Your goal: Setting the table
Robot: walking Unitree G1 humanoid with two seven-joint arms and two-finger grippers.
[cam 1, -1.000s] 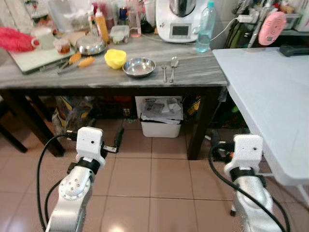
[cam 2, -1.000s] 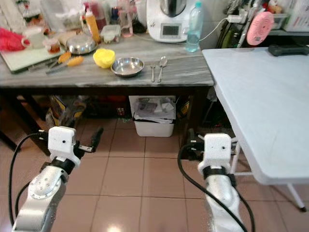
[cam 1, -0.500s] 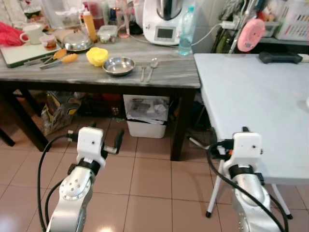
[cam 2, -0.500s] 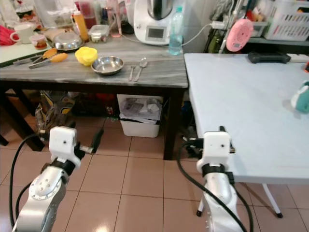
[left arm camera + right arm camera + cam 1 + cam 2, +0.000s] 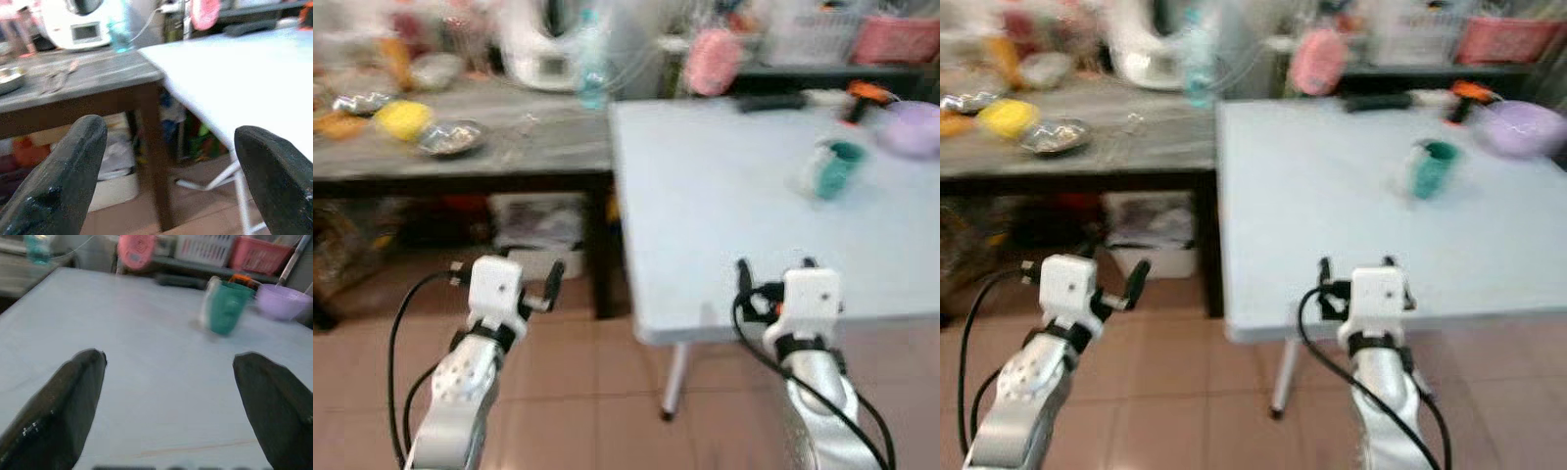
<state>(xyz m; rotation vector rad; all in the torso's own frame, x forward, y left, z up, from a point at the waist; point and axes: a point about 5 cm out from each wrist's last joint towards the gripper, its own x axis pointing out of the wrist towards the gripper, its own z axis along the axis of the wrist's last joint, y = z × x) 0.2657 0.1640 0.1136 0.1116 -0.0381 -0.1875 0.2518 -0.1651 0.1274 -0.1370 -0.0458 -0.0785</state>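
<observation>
Beside a grey wooden table (image 5: pixel 460 162) stands a pale blue-white folding table (image 5: pixel 734 206), which serves as the landmark, and the head views are blurred. On the folding table, toward its far right part, a teal cup (image 5: pixel 832 168) stands upright, with a lavender bowl (image 5: pixel 911 129) farther right near the far edge and a small orange object (image 5: pixel 860 96) just behind them. A dark flat object (image 5: pixel 773 101) lies along the far edge, and a round pink item (image 5: pixel 713 74) hangs behind that edge. On the grey table, left of the folding table, sit a steel bowl (image 5: pixel 450 139), a yellow object (image 5: pixel 399 119), a clear bottle (image 5: pixel 592 73) and a white kitchen appliance (image 5: pixel 540 49). A white bin (image 5: pixel 543 230) sits beneath the grey table. The left gripper (image 5: pixel 166 191) hovers a little above table height, left of the folding table's near corner, fingers wide apart and empty. The right gripper (image 5: pixel 168 416) hovers at the folding table's near edge, fingers also spread apart, holding nothing, facing the cup across the tabletop.
</observation>
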